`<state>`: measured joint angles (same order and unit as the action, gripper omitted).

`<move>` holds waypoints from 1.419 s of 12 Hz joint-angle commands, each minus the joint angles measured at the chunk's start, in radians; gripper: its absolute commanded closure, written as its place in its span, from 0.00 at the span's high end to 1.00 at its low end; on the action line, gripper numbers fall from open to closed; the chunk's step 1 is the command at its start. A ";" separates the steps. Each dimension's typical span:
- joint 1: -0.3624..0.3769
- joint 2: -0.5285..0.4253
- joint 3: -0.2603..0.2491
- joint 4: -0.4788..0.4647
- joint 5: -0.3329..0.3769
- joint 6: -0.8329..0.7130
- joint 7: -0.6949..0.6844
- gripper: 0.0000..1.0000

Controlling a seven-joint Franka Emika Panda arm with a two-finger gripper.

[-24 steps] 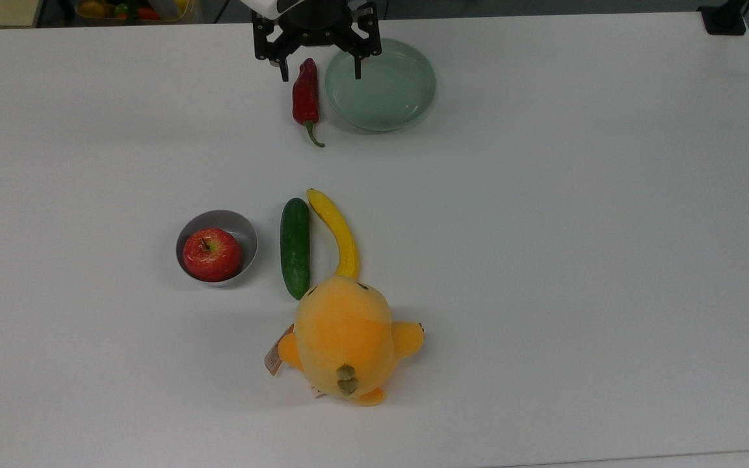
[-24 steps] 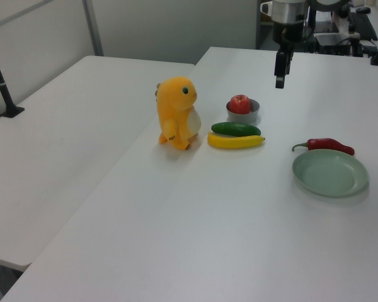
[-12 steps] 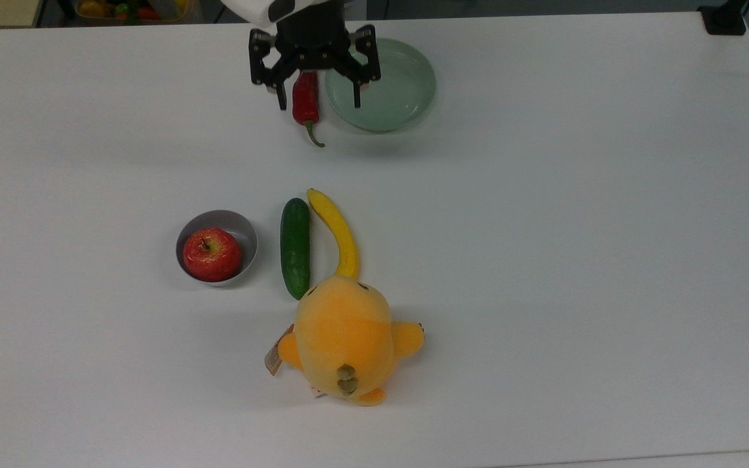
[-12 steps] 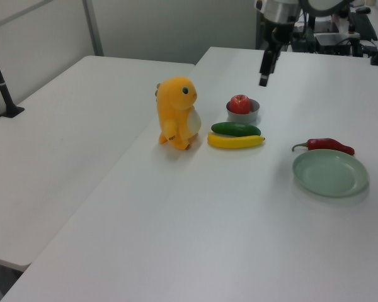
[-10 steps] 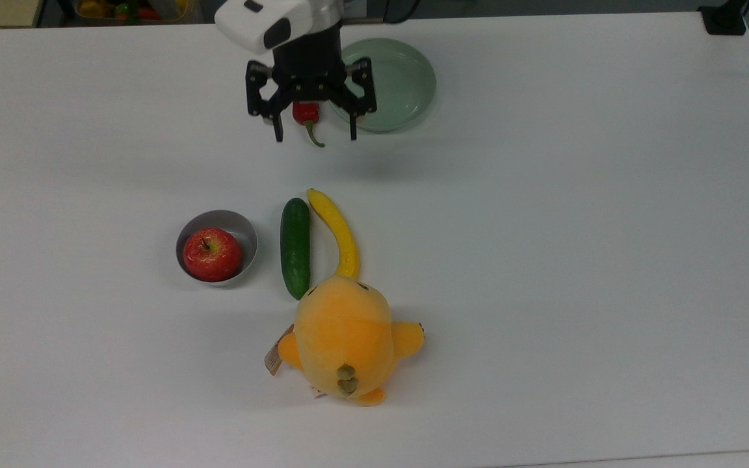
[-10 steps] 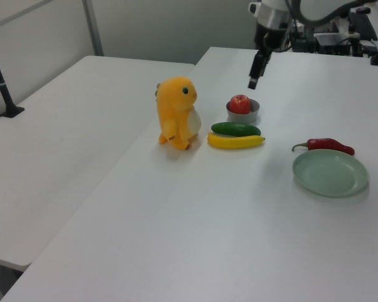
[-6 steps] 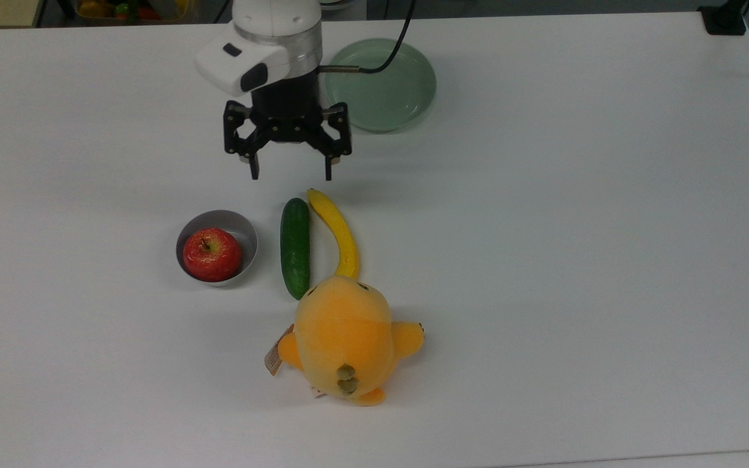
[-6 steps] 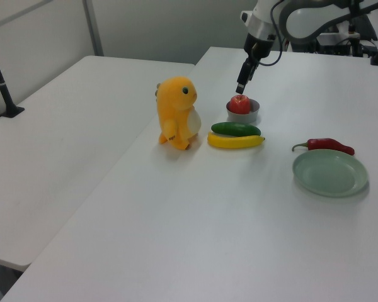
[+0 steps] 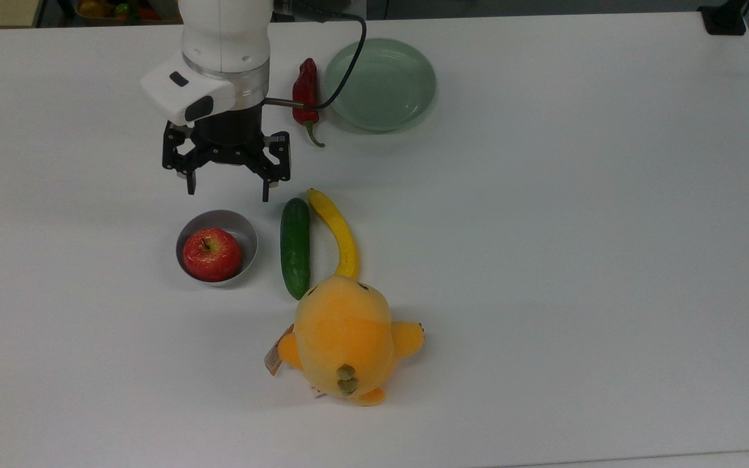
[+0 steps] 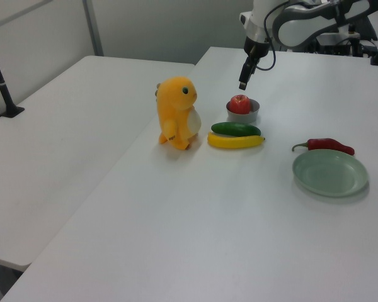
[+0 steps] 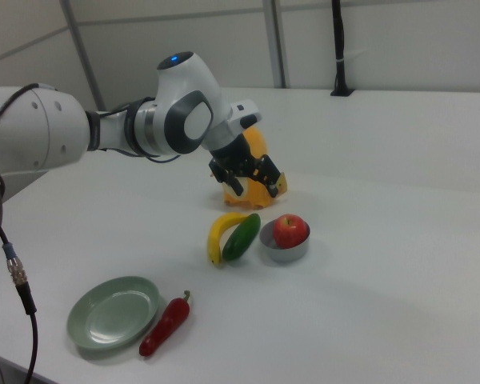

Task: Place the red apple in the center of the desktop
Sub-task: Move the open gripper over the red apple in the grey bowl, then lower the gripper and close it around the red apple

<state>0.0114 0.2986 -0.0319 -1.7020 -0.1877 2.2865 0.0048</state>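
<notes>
Arm hovering above the apple's bowl, jaws spread and empty

The gripper [image 9: 226,190] hangs with its fingers wide apart, holding nothing, just beyond the small grey bowl [image 9: 240,225] toward the top view's upper edge. The red apple [image 9: 212,254] sits inside that bowl on the white desktop [image 9: 576,260]. At the top view's right of the bowl lie a cucumber [image 9: 295,247] and a banana [image 9: 337,231] side by side, with an orange plush toy [image 9: 346,338] at their near ends. A red chili [image 9: 306,91] lies just beside a green plate [image 9: 381,84] farther off.
</notes>
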 commanded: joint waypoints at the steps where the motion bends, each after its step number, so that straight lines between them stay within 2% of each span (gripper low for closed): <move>1: 0.015 0.060 -0.048 0.019 -0.055 0.068 0.003 1.00; 6: 0.016 0.206 -0.051 0.122 -0.136 0.079 0.003 1.00; 13: 0.012 0.255 -0.051 0.134 -0.216 0.082 0.000 1.00; 14: 0.012 0.260 -0.051 0.134 -0.237 0.082 0.000 0.87; 15: 0.010 0.260 -0.051 0.133 -0.251 0.082 0.001 0.60; 16: 0.010 0.260 -0.051 0.131 -0.253 0.082 -0.002 0.43; 17: 0.009 0.260 -0.049 0.131 -0.257 0.082 -0.002 0.36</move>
<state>0.0136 0.5464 -0.0687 -1.5838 -0.4209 2.3522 0.0045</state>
